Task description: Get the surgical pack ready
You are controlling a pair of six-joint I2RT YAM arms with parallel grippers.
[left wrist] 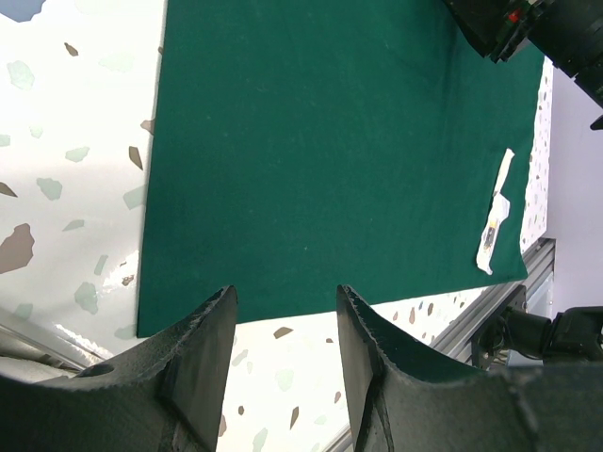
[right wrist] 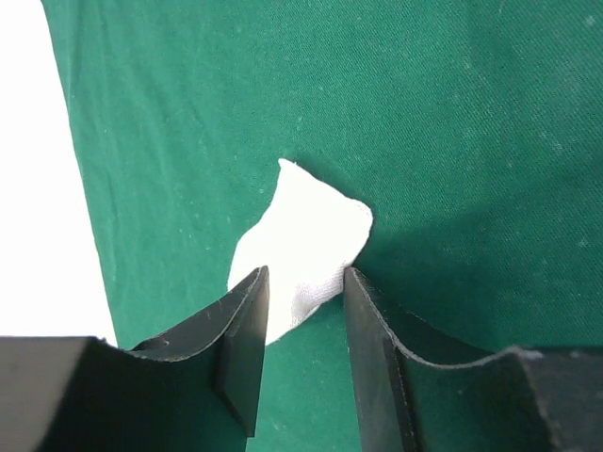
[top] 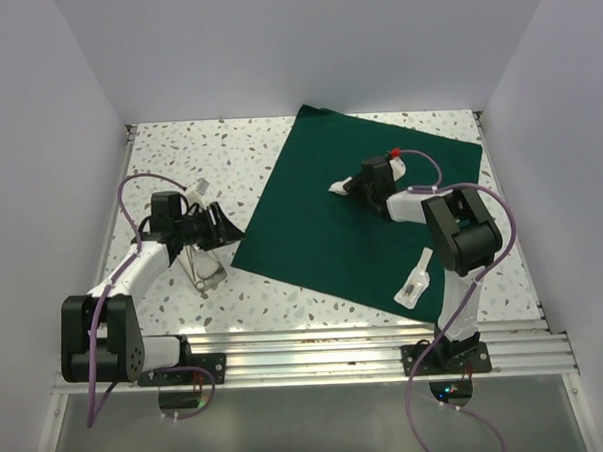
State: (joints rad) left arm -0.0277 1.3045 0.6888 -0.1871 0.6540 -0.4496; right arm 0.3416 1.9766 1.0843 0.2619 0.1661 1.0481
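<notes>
The dark green drape [top: 312, 226] of the surgical pack lies spread flat and turned at an angle on the speckled table. My right gripper [top: 350, 187] is low over its middle. In the right wrist view its fingertips [right wrist: 303, 273] stand apart over the near end of a bunched white gauze pad [right wrist: 306, 231], which rests on the drape [right wrist: 471, 113]. My left gripper [top: 224, 226] hangs open over a small steel tray [top: 205, 268] just off the drape's left corner. The left wrist view shows nothing between its open fingers [left wrist: 287, 294], only table and the drape's edge [left wrist: 330, 141].
A white wrapped packet [top: 414, 281] lies on the drape near its front right edge, also seen in the left wrist view [left wrist: 495, 226]. A small pale item [top: 202, 190] sits on the table behind the left arm. White walls close in three sides.
</notes>
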